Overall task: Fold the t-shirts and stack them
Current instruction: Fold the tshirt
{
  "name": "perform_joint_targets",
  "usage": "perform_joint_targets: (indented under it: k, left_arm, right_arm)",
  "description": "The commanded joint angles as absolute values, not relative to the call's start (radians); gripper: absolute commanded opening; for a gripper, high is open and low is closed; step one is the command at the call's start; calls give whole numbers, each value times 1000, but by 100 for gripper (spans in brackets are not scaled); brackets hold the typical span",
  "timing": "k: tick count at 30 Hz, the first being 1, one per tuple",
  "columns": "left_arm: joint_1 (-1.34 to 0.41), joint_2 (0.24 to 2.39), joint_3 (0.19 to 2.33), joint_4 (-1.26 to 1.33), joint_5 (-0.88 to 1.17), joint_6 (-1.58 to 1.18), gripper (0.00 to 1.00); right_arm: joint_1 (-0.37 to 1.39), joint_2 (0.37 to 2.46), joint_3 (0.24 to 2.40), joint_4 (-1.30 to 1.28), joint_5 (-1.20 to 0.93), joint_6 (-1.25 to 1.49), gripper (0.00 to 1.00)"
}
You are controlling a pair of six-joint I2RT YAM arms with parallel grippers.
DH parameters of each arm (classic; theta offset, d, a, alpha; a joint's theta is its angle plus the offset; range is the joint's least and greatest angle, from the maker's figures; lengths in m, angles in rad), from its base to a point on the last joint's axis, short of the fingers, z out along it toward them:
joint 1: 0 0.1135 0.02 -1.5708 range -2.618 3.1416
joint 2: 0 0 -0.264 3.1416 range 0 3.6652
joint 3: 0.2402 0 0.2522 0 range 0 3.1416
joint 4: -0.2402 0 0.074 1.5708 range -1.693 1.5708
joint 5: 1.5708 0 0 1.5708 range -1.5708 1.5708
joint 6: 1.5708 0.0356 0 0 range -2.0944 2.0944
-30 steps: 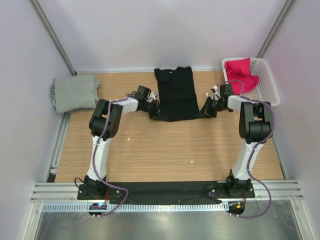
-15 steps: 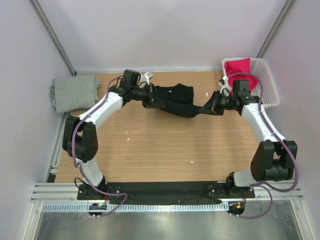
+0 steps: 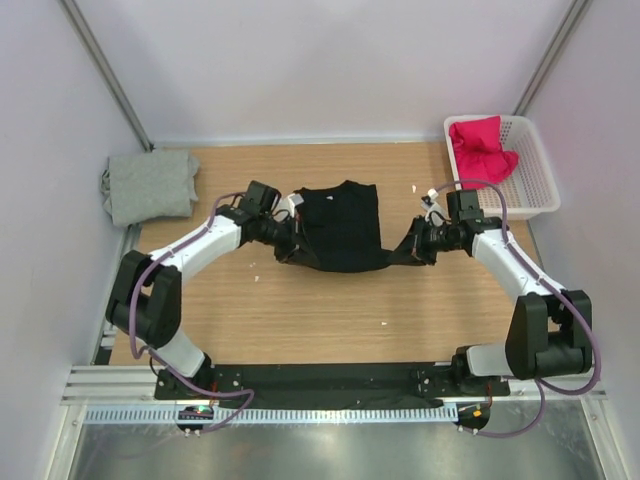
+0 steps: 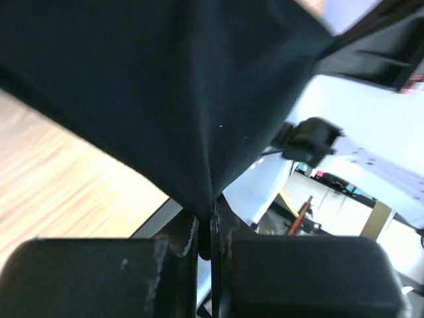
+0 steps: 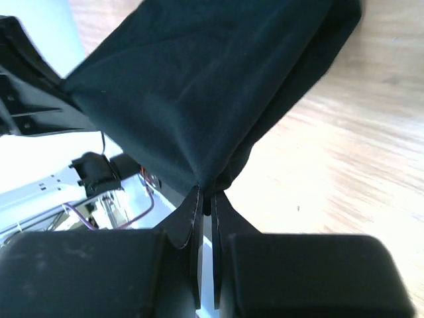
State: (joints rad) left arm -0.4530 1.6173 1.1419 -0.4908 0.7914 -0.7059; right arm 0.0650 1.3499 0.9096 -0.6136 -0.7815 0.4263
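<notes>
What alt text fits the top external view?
The left gripper and right gripper pinch opposite sides of the black t-shirt over the wooden table. A grey t-shirt lies far left; a magenta-red t-shirt sits in the white basket.

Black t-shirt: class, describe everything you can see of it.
The black t-shirt is soft, matte cloth, doubled into a rough square mid-table. Its near corners are pinched in the shut jaws of the left gripper and right gripper, cloth fanning from each pinch. Its far part seems to rest on the table.

A robotics lab cell: plain white walls (image 3: 330, 70), aluminium framing (image 3: 98, 55), wooden table (image 3: 330, 300) carrying 2 bolted arms (image 3: 205, 245).
</notes>
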Motion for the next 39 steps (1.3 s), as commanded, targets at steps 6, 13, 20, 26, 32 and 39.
perform_joint_targets:
  k: [6,13,20,26,32,39]
  left_arm:
    - [-402,1588,1171,-482,755,-684,0]
    - [-264,1791,1471,-483,739,-654,0]
    - [-235,2172,1885,-460,687,-568,0]
    - [-233,2413,2209,-508,545,-439,0]
    - [-235,2366,2191,-508,558,-433,0]
    - [-242,2054,1817,-561,710,-500,0]
  right_arm:
    - [100,1460,1043,-477,-752,413,1]
    - [101,1728,1353,-359,-756,434,1]
    - [100,2105,1681,-210,-724,489,1]
    - [98,2282,1877,-183,-687,474,1]
    - [98,2263,1899,-173,-699,482,1]
    - [97,2014,1693,-287,-732,471,1]
